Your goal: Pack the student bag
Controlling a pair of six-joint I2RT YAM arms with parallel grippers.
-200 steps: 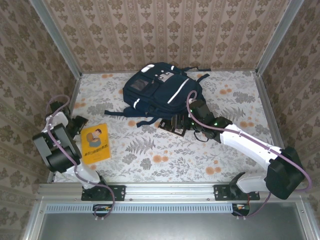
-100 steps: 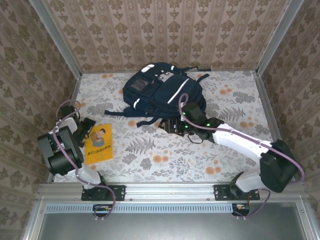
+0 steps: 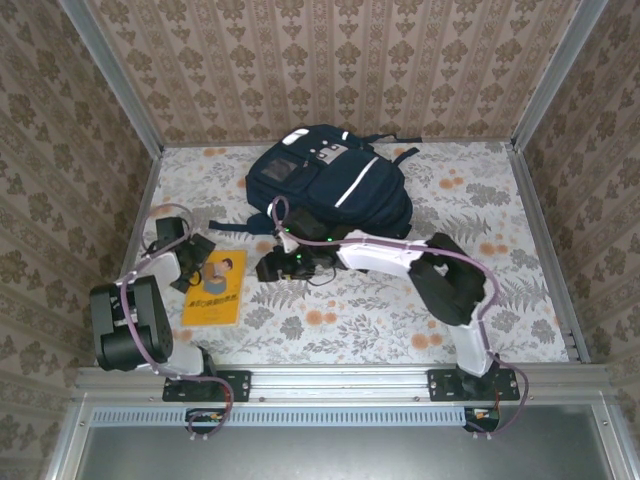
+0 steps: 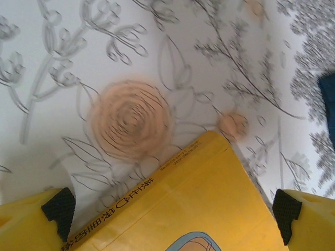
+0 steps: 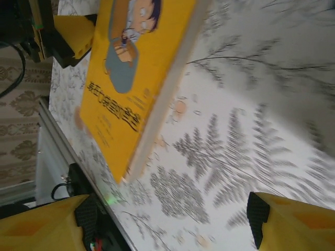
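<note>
Student bag (image 3: 330,180) packing is at risk here: nearest, the yellow book (image 3: 213,287) is flanked by the left pincer (image 3: 196,262) and the right pincer (image 3: 268,268), both spread open and empty, so a clash could be caused by crowding. Beyond, the student bag is laid flat at the table's (image 3: 480,300) far side.

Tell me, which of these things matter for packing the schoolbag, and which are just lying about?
Part of the job:
student bag
yellow book, probably what gets packed
left pincer and right pincer, both open near the book

Just there:
flowered table cover
patterned walls
</note>
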